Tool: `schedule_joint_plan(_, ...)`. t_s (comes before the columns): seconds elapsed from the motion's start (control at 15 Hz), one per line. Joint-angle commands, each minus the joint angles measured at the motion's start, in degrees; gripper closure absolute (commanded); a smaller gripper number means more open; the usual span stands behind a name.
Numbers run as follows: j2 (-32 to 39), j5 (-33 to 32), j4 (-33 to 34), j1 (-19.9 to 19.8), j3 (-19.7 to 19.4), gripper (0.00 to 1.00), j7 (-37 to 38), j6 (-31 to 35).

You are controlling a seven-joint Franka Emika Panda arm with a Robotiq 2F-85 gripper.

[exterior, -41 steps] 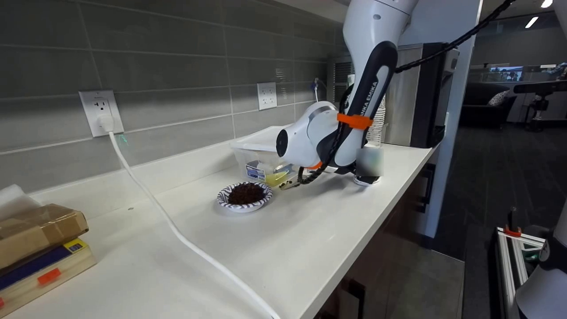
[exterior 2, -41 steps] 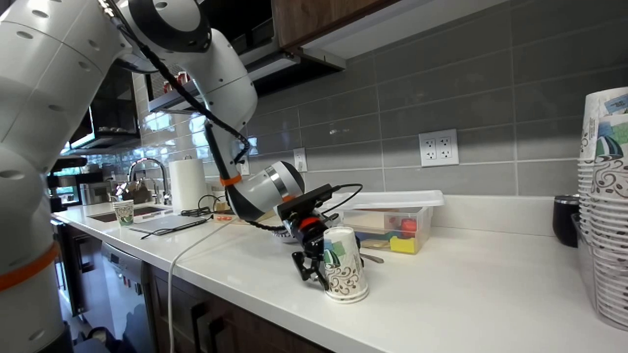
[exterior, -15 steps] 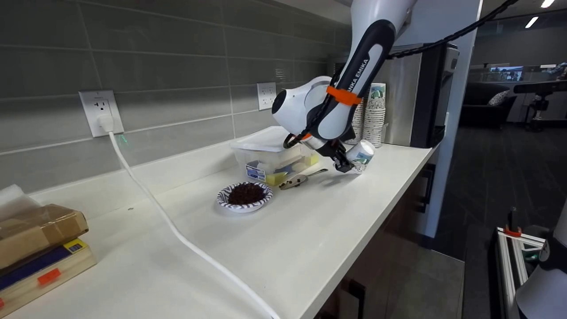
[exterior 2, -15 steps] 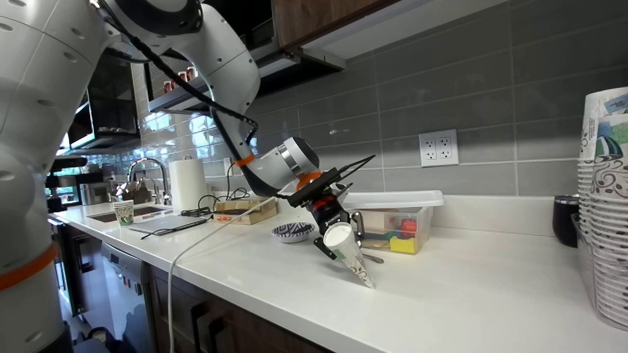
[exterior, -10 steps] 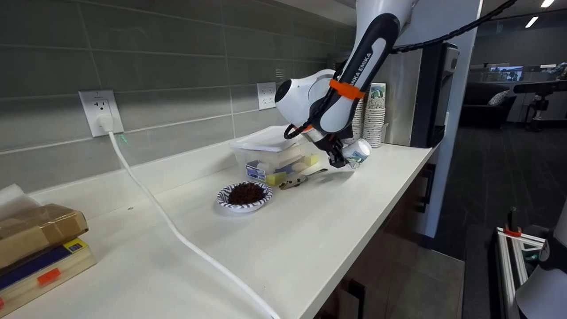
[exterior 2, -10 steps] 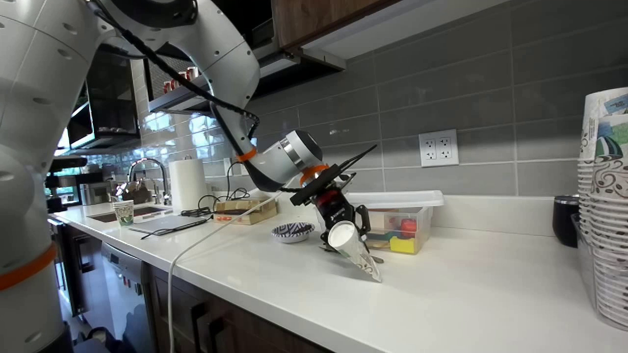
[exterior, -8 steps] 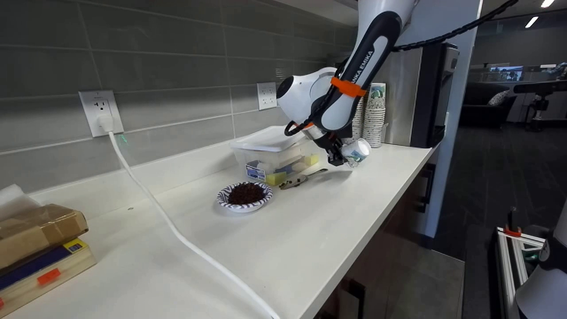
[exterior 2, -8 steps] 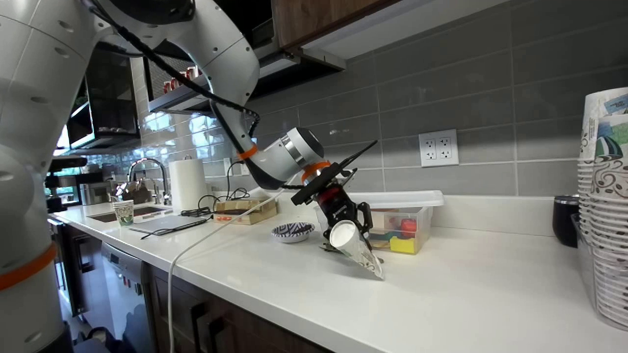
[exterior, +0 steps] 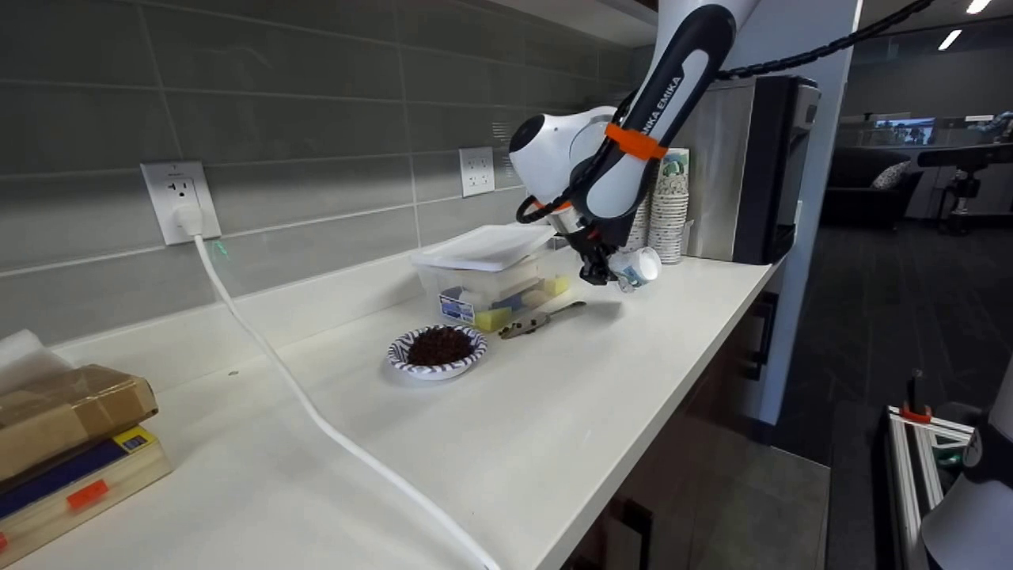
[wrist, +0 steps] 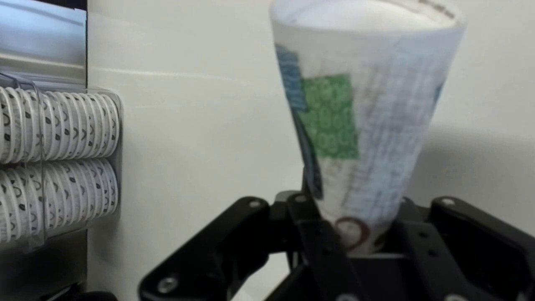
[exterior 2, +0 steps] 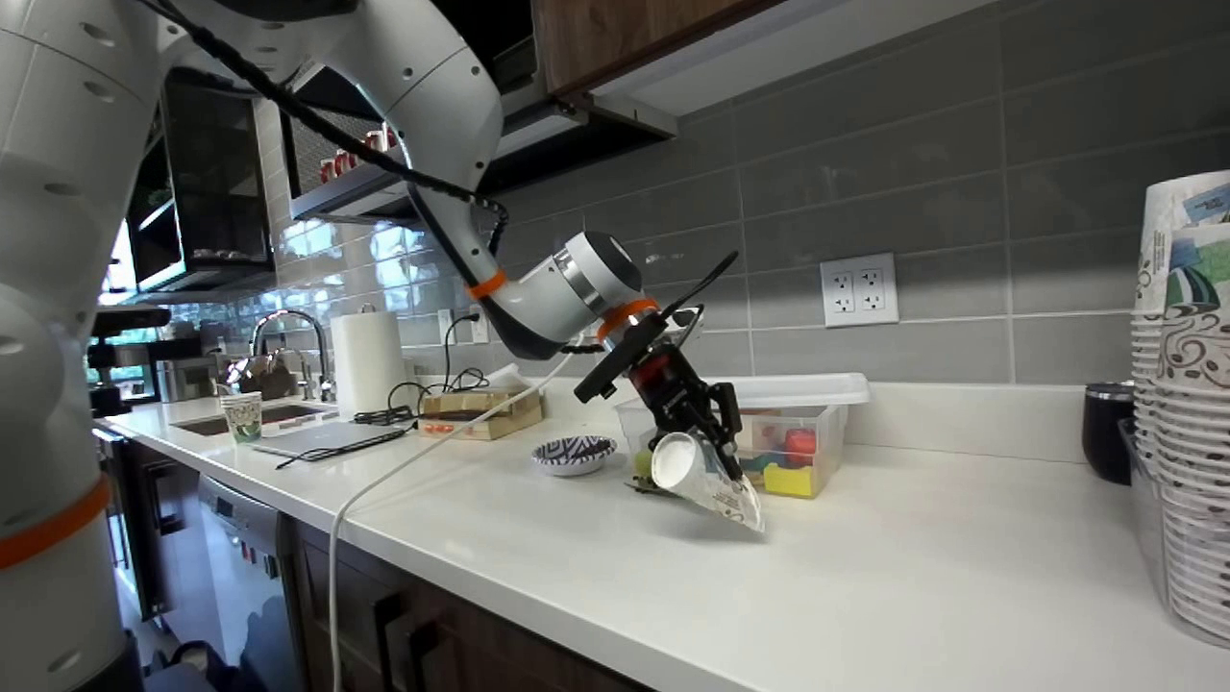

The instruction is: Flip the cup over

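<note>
The small white paper cup (exterior 2: 719,486), printed with blue-green marks, is tilted over, and my gripper (wrist: 358,207) is shut on it. In the wrist view the cup (wrist: 372,104) stretches up from between the fingers (wrist: 303,213), its white closed base at the upper end. Its other end is squeezed flat and points down toward the counter (exterior 2: 865,577) in an exterior view. A shadow lies below, so the cup appears to be slightly off the surface. In an exterior view the base of the cup (exterior: 635,267) faces away from the gripper's black fingers.
A lidded clear plastic box (exterior: 467,286) stands against the wall, with a scoop (exterior: 529,323) in front. Nearby is a patterned bowl (exterior: 435,372) of dark grounds. Tall cup stacks (exterior: 669,226) stand beside a steel appliance (exterior: 716,170). A white cable (exterior: 356,450) crosses the counter.
At first the cup stood on the counter beside the gripper, rim down. Afterwards the gripper pinched and tilted it. Over the last half second both have risen a little.
</note>
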Motion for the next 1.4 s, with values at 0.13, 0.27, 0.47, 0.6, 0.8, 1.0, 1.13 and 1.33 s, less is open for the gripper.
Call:
schedule_joint_plan(0.13,-4.01,-0.56,-2.84,0.19,-1.36,0.95,8.17,5.77)
schedule_joint_plan(0.27,-4.97,-2.52,-3.65,0.38,-1.95,0.95,11.48,8.09)
schedule_joint_plan(0.47,-6.90,-7.82,-5.09,0.36,-2.89,0.95,16.88,11.10)
schedule_joint_plan(0.6,-8.52,-12.03,-6.25,0.00,-3.44,0.95,21.02,12.65)
schedule_joint_plan(0.8,-11.62,-19.74,-8.37,-0.84,-4.38,0.95,29.21,14.21)
schedule_joint_plan(1.0,-14.55,-27.03,-10.49,-2.12,-4.80,0.95,38.96,14.14)
schedule_joint_plan(1.13,-16.06,-30.07,-12.31,-3.14,-4.89,0.95,44.91,13.49)
schedule_joint_plan(1.33,-17.33,-33.21,-15.04,-4.52,-5.05,0.95,56.10,13.64)
